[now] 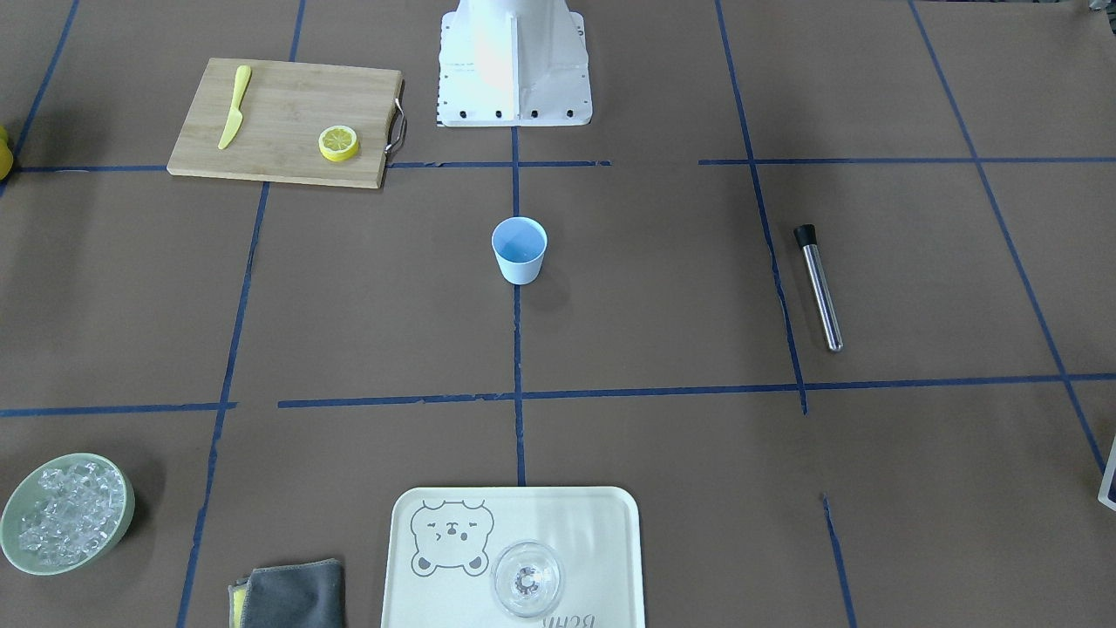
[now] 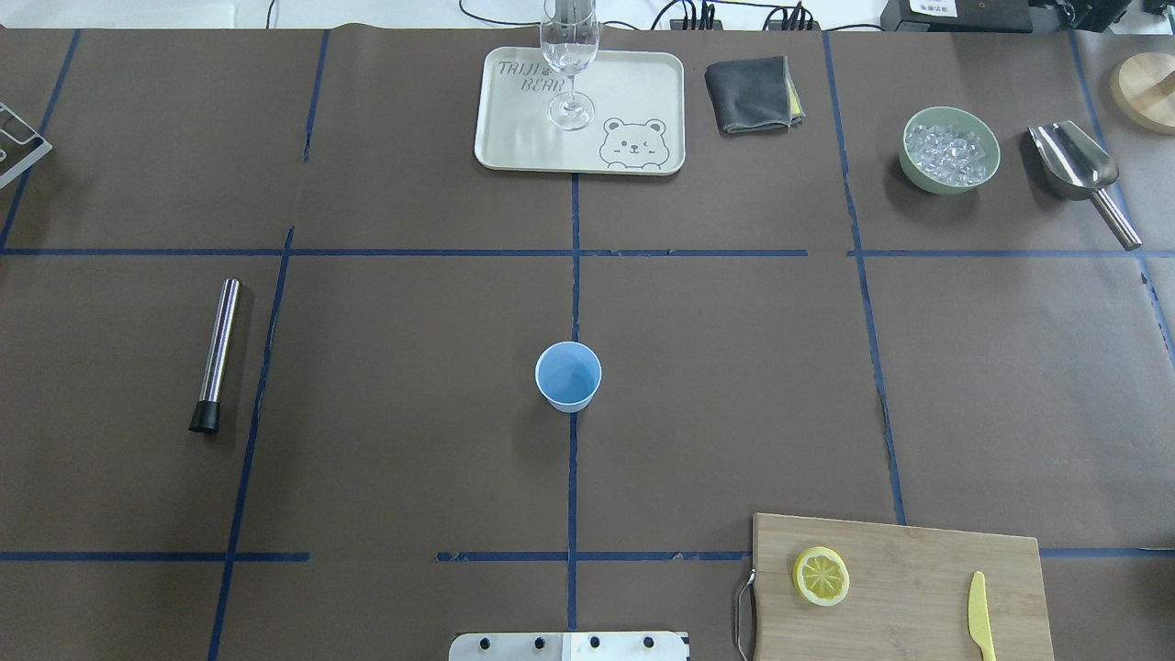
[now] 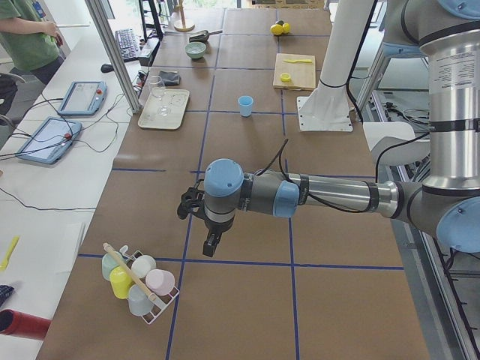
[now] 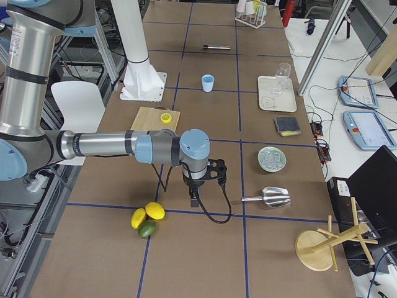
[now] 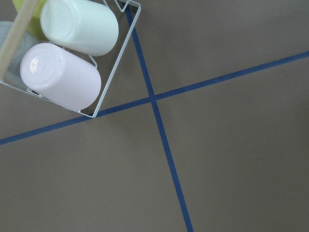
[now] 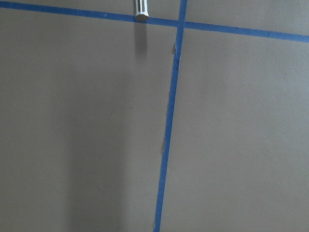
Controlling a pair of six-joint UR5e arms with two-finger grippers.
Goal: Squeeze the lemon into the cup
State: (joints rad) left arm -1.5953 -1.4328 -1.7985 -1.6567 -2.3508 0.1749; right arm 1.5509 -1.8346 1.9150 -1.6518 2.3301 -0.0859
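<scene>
The lemon (image 2: 821, 576) is a single round yellow slice on the wooden cutting board (image 2: 918, 560) at the near right; it also shows in the front view (image 1: 338, 143). The light-blue cup (image 2: 568, 376) stands upright at the table's middle, seen too in the front view (image 1: 520, 249). Both grippers are far from them and show only in the side views. My left gripper (image 3: 211, 246) hangs over the table's left end near a cup rack. My right gripper (image 4: 195, 200) hangs over the right end. I cannot tell whether either is open or shut.
A yellow knife (image 2: 980, 613) lies on the board. A metal muddler (image 2: 215, 354) lies at the left. A tray (image 2: 514, 138) with a clear glass (image 2: 570, 55), a grey cloth (image 2: 751, 94), a bowl of ice (image 2: 949, 150) and a scoop (image 2: 1079, 170) are at the far side. A rack of cups (image 5: 67, 72) is below the left wrist.
</scene>
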